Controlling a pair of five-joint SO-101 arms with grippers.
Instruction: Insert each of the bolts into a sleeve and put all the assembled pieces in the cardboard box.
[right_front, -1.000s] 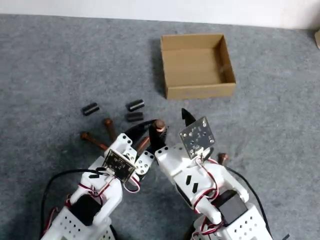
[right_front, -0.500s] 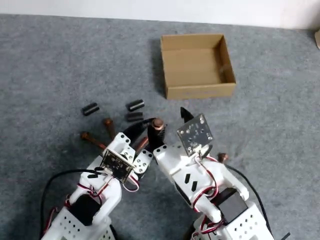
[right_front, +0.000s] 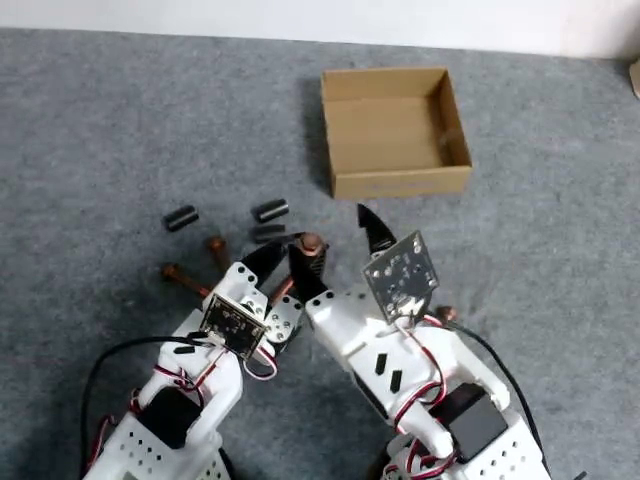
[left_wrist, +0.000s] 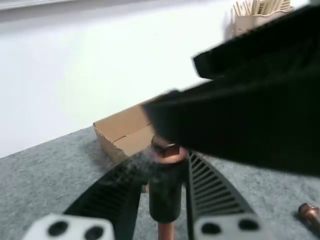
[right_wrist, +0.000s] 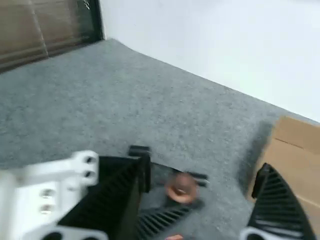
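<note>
Bolt in sleeve, gripped by left claw

grey felt table carries a cardboard box, black sleeves and copper bolts.

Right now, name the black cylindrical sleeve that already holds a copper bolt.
The sleeve clamped in the left gripper, bolt head showing; the three others lie empty on the grey carpet.

The cardboard box is plain tan-brown, the carpet flecked grey. Loose sleeves are black and loose bolts copper-coloured, like the sleeve and bolt clamped in the left gripper. It and the right gripper are ribbed black; the arms are white with red and black wires.
</note>
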